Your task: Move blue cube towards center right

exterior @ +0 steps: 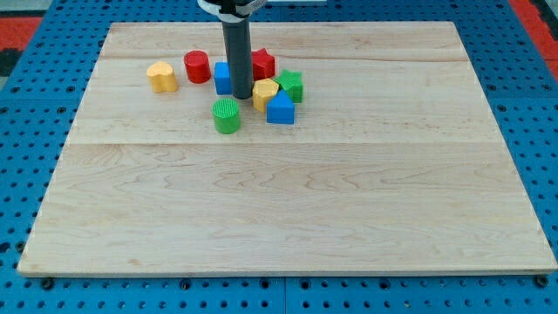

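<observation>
Blocks sit clustered near the top of a pale wooden desk (288,209), toward twelve o'clock and slightly left of centre. The blue cube (223,78) is a small, bright blue block, mostly visible just left of the dark upright rod; its front face and top show. It lies at about eleven o'clock on the desk, just right of the red cylinder (197,66).

My tip (241,97) rests on the wood at the cube's right side, appearing to touch it, with the yellow block (265,92) just beside it at three o'clock and the green cylinder (227,115) near it at seven o'clock. There is no pincer on this arm, so nothing is clenched or released; the rod simply stands upright.

Eight blocks in all: two blue (the cube and a blue peaked block (281,108)), two red (the cylinder and a red star-like block (262,62)), two yellow (the one beside the tip and a yellow heart-like block (161,77) standing apart at nine o'clock of the cluster), and two green (the cylinder and a green ridged block (291,85)).

The desk is made of light planks with visible grain. Around it lies a blue perforated surface (35,113), with a patch of red (26,17) at the view's upper left.
</observation>
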`<state>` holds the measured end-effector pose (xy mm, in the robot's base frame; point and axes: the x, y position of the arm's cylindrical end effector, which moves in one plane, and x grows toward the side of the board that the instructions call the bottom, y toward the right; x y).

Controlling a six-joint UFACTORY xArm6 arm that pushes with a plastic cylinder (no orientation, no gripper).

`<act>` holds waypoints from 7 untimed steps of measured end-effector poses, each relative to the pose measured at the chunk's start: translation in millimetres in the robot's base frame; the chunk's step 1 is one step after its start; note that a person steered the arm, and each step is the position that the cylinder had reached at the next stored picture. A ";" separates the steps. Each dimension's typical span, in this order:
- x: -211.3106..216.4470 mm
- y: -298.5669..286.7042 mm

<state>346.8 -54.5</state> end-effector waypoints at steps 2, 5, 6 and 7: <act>-9.7 9.1; -44.0 -2.0; -57.6 -5.8; -51.3 -12.9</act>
